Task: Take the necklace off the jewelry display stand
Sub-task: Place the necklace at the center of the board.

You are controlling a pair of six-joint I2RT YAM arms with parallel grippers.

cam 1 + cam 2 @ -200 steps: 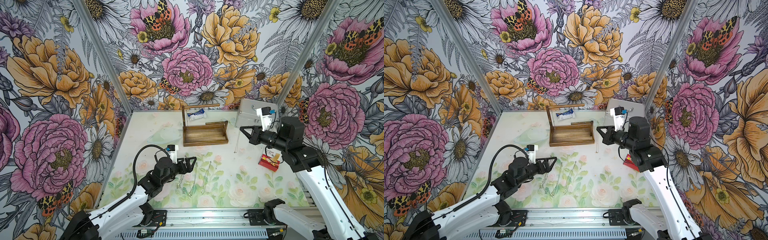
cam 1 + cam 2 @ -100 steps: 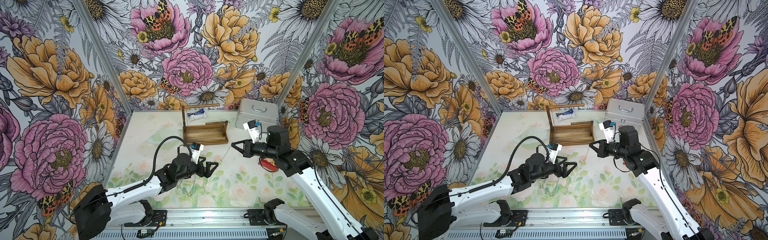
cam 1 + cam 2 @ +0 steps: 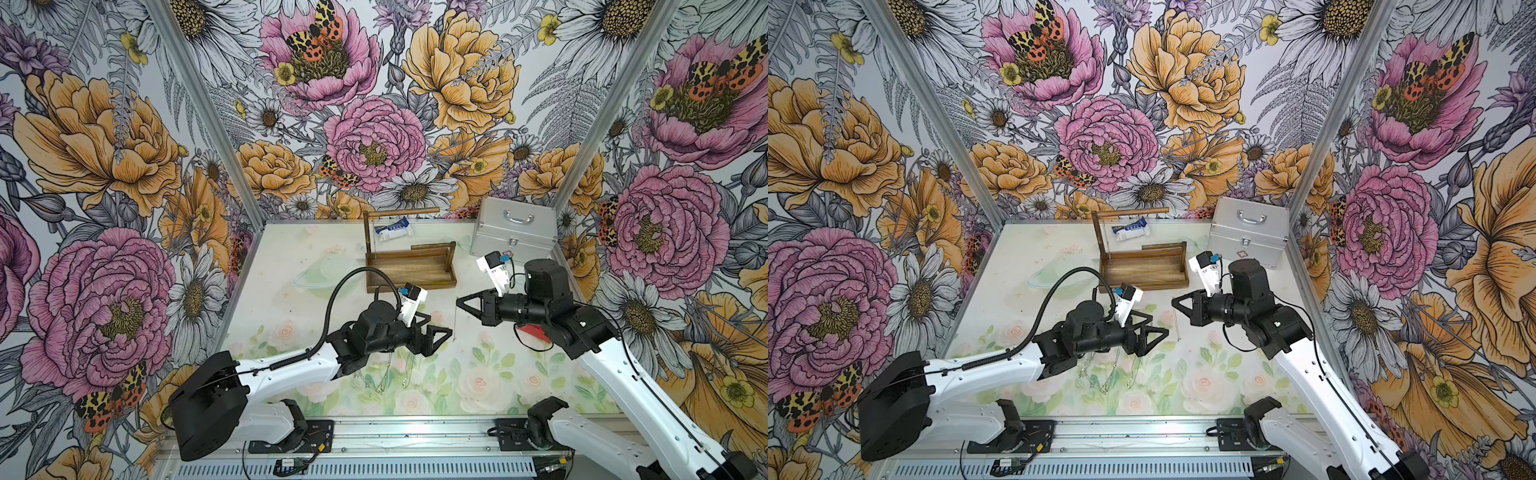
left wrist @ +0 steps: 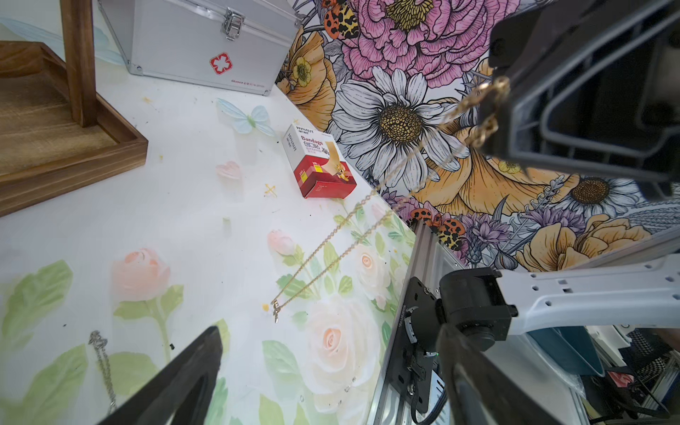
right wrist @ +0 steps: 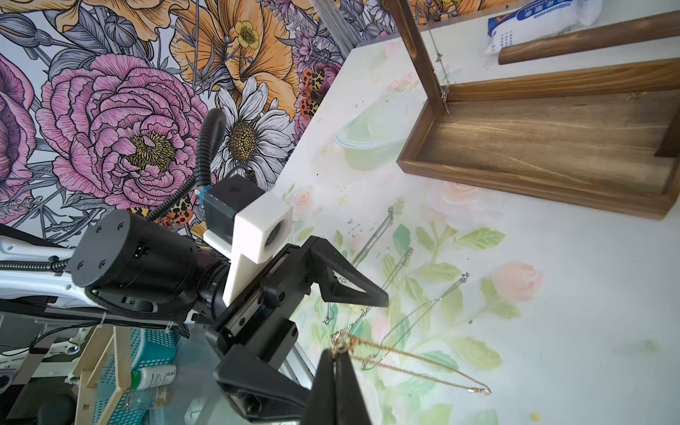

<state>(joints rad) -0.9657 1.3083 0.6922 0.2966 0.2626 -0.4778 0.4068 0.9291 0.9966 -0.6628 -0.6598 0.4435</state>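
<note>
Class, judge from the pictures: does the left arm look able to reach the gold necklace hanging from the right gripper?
Probably yes. The left gripper is open beside the gold necklace, which hangs free from the shut right gripper. Nothing shows between them in both top views.

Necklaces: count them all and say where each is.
5. A gold necklace hangs from the right gripper; a silver one hangs on the jewelry display stand; three silver chains lie on the table by the left gripper, which may hide more.
</note>
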